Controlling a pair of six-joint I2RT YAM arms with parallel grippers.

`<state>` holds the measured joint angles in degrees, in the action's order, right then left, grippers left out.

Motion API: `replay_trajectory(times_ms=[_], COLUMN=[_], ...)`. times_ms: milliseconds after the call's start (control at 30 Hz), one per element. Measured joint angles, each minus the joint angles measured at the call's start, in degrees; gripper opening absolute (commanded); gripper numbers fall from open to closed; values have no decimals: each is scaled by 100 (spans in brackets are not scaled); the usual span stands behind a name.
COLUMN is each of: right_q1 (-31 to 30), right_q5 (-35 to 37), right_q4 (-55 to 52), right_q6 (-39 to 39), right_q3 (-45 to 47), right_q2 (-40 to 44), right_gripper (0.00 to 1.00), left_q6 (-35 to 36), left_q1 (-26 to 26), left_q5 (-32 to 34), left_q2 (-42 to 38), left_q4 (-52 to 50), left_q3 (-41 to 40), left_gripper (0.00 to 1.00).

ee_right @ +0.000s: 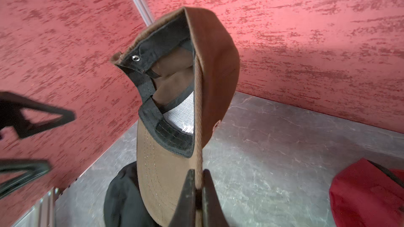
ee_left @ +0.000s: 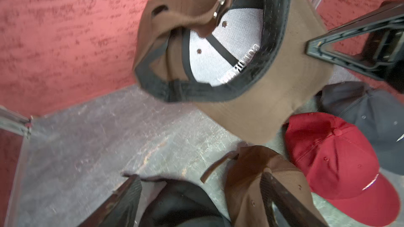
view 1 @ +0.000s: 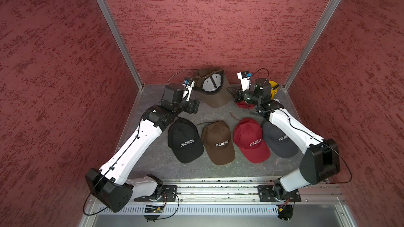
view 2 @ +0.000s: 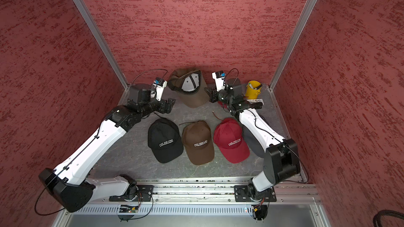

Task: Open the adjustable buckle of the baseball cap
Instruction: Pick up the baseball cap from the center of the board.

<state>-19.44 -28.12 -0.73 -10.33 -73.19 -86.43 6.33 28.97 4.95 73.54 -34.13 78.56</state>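
A: So, where is the buckle (ee_left: 221,2)?

B: On the back rim of the brown cap (view 1: 213,90), a small metal piece at the edge of the rear opening. The cap is turned so its white lining shows, and it looks to be held up off the table (view 1: 196,171).

A: Held by what?

B: The right gripper (ee_right: 197,184). Its fingers are clamped on the edge of the brim, so the cap stands out beyond its fingertips, with crown and buckle at the end farthest from the wrist.

A: And the left gripper (ee_left: 199,174)?

B: Spread wide, with nothing between its fingers. The cap sits ahead of its fingertips, near but apart. The buckle is on the part of the rim farthest from them.

A: Which step is this, then?

B: I'd judge the cap is presented and the reach for the buckle has not landed. I can't tell whether the strap is threaded through it.

A: What does the next move call for?

B: Probably the left fingers go forward to the rear opening and close across the narrow strap beside the buckle. The right grip must hold firm, since soft fabric may fold or swing.

A: Anything else nearby?

B: Back toward the arm bases lie a black cap (view 1: 184,140), a second brown cap (view 1: 217,143), a red cap (view 1: 251,140) and a dark grey cap (view 1: 278,140), all well apart from the buckle.
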Motion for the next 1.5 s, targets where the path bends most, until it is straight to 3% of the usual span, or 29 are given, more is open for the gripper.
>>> replay_trajectory(times_ms=[200,567,700,833,967,1167,1267,1367,1500], right_q1=[-13,-273,-374,-426,-442,-448,-452,-463,-503], right_q5=[-131,-175,-168,-162,-116,-13,44,129,197], right_q4=[-369,-835,-940,-946,-942,-872,-774,-632,-391], right_q6=[243,658,754,793,820,822,809,765,745], right_q3=[391,562,599,649,748,994,1062,1084,1130], right_q2=[719,1182,1255,1355,1451,1572,1582,1589,1611], right_gripper=[0,0,0,0,0,5,15,33,42], left_q6=[894,1753,1878,1873,1762,1471,1303,1113,844], left_q1=[356,356,358,361,378,411,468,553,691], left_q5=[439,918,890,767,686,533,435,328,203], left_q2=[146,348,348,350,350,330,289,195,68], left_q4=[450,892,957,977,1019,1126,1147,1150,1213], left_q3=[33,289,289,291,297,299,299,299,284], left_gripper=[91,87,69,23,0,0,0,0,0])
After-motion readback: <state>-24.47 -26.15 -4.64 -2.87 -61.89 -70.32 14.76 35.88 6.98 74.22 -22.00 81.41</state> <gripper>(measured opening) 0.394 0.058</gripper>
